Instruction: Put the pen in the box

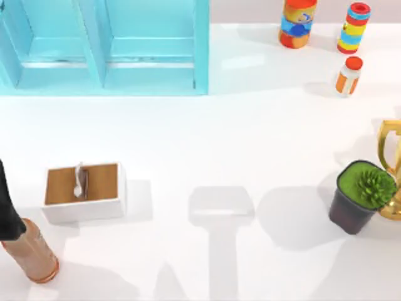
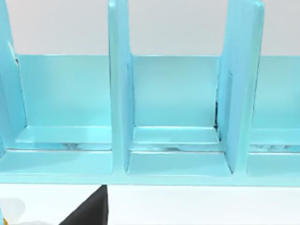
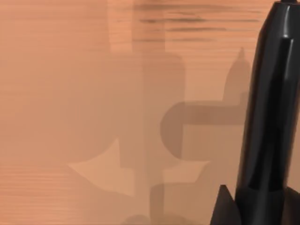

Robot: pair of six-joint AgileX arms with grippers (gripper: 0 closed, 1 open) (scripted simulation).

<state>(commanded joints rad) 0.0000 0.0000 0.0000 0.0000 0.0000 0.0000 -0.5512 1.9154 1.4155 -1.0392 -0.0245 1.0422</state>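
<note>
Two arms, both hard to read. At the worktop's (image 1: 207, 144) far left edge is the left arm (image 1: 6, 207), with a brown bottle (image 1: 31, 254) touching it from below. A dark wedge of the left tool (image 2: 89, 213) faces the turquoise shelf unit (image 2: 178, 117); whether it is spread or pressed together, I cannot tell. The box (image 1: 84, 191) stands near that arm, to its right, brown inside. Well off to the right stand a potted plant (image 1: 363, 194), a gold trophy (image 1: 391, 163) and three colourful containers (image 1: 348, 47). By the right tool (image 3: 222, 206) the black pen (image 3: 267, 117) rises close alongside, over a brown wood-grained surface (image 3: 70, 70); that tool's state I cannot tell either.
</note>
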